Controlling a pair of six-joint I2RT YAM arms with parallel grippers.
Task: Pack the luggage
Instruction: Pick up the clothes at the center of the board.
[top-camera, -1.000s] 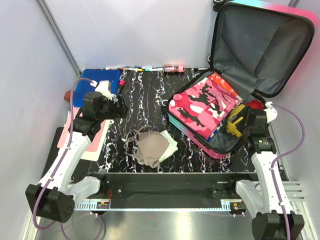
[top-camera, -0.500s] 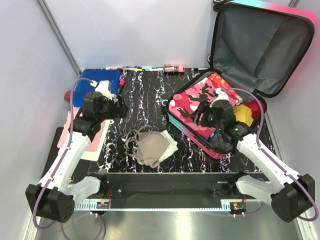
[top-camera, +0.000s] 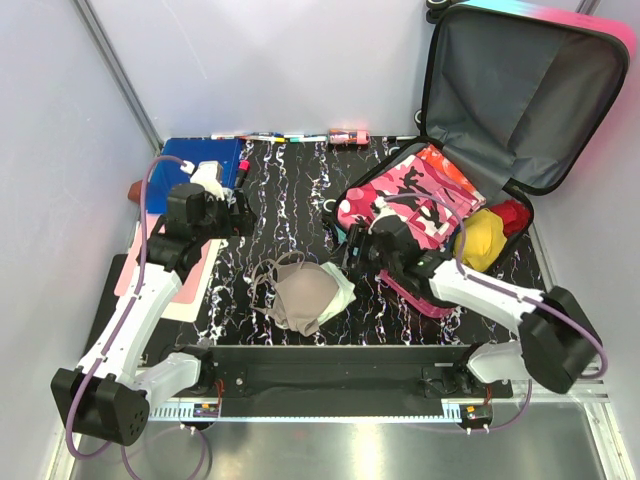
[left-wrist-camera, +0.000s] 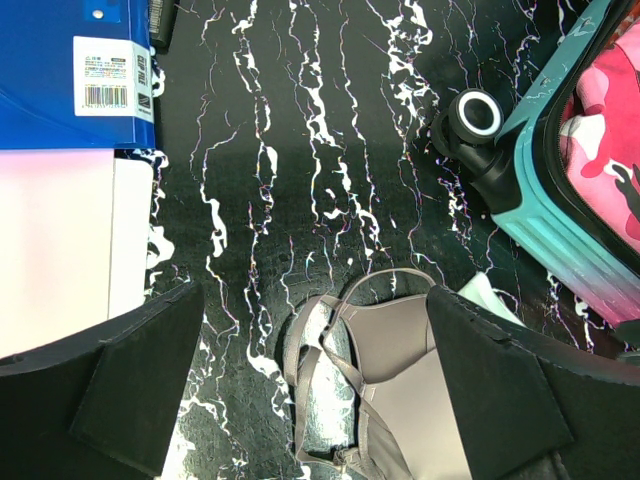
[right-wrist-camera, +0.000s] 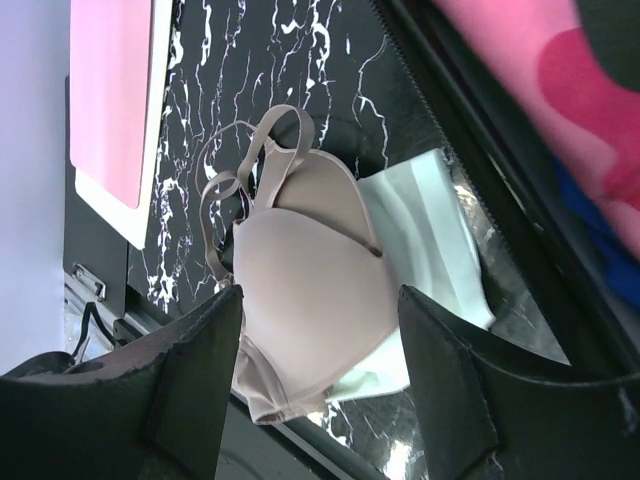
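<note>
The right gripper (top-camera: 352, 250) is sweeping leftward. 1 second ago it was sitting at the right corner of the luggage (top-camera: 520, 100), beside the yellow bundle (top-camera: 480, 240). Now it is hanging over the case's lower-left edge, near the centre of the overhead view. The yellow bundle is lying free in that right corner, next to the pink camouflage garment (top-camera: 400, 205), so that item is probably packed.

The luggage is standing open in the upper right of the frame, with its lid propped up against the back wall.

The right wrist view is looking down on the beige bra (top-camera: 300, 292) and the white cloth (top-camera: 342, 290) under it, both on the marbled table (top-camera: 290, 190) just left of the case. The right gripper's 2 fingers (right-wrist-camera: 190, 390) are standing apart and pinching nothing. That suggests the bra is the next thing to collect.

The left gripper (left-wrist-camera: 315, 300) is holding unchanged at the left of the frame near the blue folder (top-camera: 205, 160), spread wide and carrying nothing.
</note>
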